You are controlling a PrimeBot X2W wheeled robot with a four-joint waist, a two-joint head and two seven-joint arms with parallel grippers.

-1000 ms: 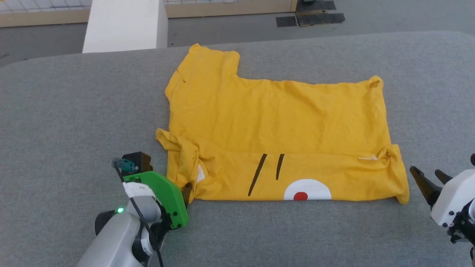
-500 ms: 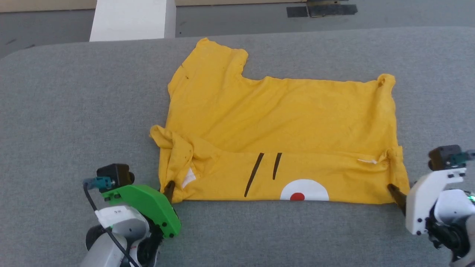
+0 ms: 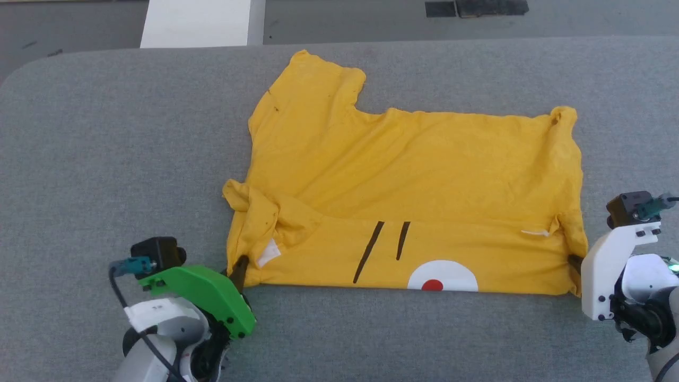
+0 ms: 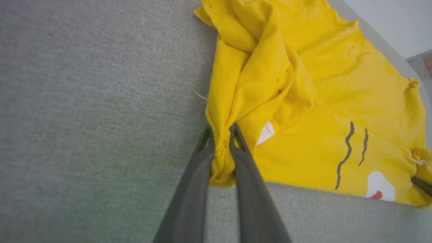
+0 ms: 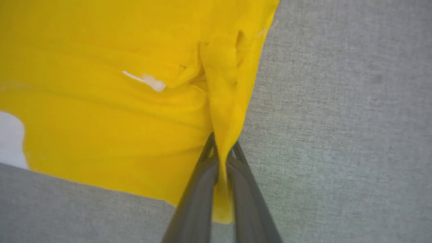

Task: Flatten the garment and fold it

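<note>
The yellow T-shirt (image 3: 408, 180) lies on the grey table with its near strip folded over, showing two black lines and a white oval with a red dot (image 3: 432, 285). My left gripper (image 3: 240, 267) is shut on the shirt's near left corner; in the left wrist view the cloth (image 4: 221, 158) is bunched between the fingers (image 4: 199, 162). My right gripper (image 3: 574, 263) is shut on the near right corner, and in the right wrist view a ridge of yellow cloth (image 5: 222, 135) is pinched between the fingers (image 5: 202, 175).
The grey padded table (image 3: 106, 159) reaches out on all sides of the shirt. A white block (image 3: 196, 24) stands on the floor beyond the table's far edge, and dark tape patches (image 3: 477, 7) lie farther right.
The head camera tilted, shifting the whole scene. My right gripper came in from the right and shut on the near right corner. The left gripper closed on the near left corner.
</note>
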